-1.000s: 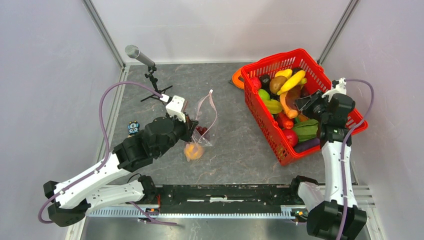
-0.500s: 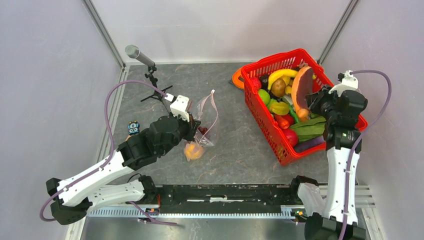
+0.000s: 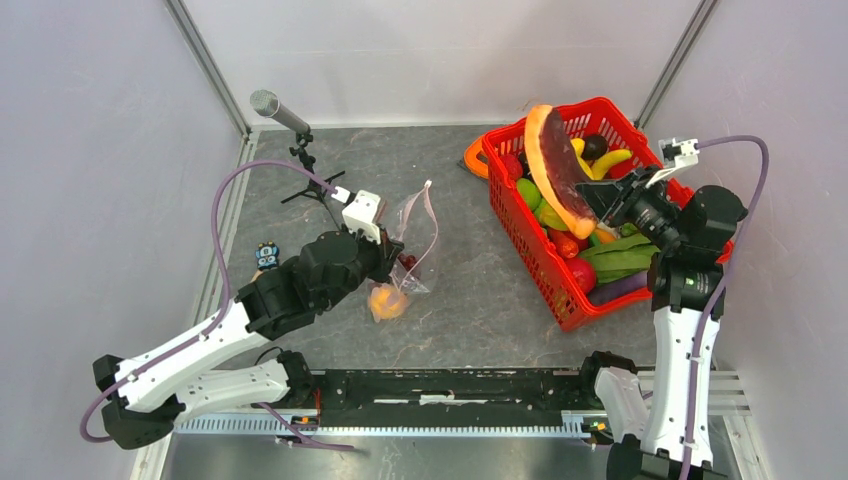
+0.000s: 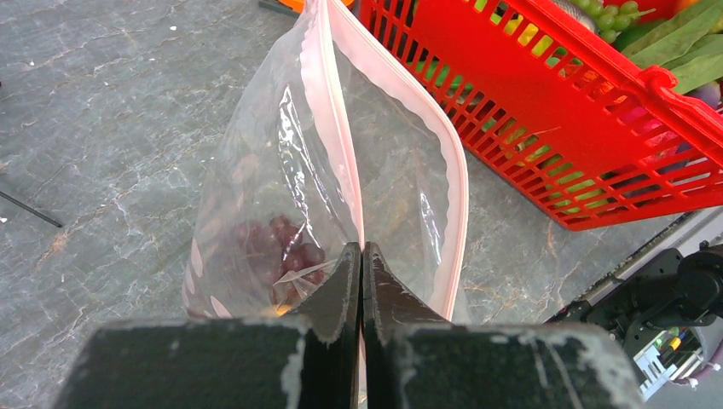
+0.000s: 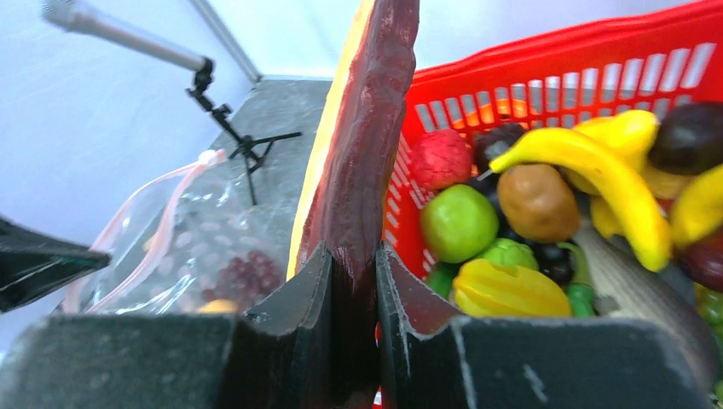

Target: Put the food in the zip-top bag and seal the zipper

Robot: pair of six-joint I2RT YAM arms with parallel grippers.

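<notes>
Maroon slice (image 3: 562, 170) | tip points back-left | right jaws clamp its base | left jaws pinch zipper (image 4: 339, 145)

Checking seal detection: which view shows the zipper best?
Left wrist: zipper close and sharp, both lips parted, left gripper pinching one. Top external shows the zipper small and thin. Right wrist shows a blurred stretch beyond the held slice.

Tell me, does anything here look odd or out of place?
The long orange-and-maroon toy fruit slice, pinched at one end by the right gripper, sticks up above the red mesh basket and looks long for the clear dotted bag.
</notes>
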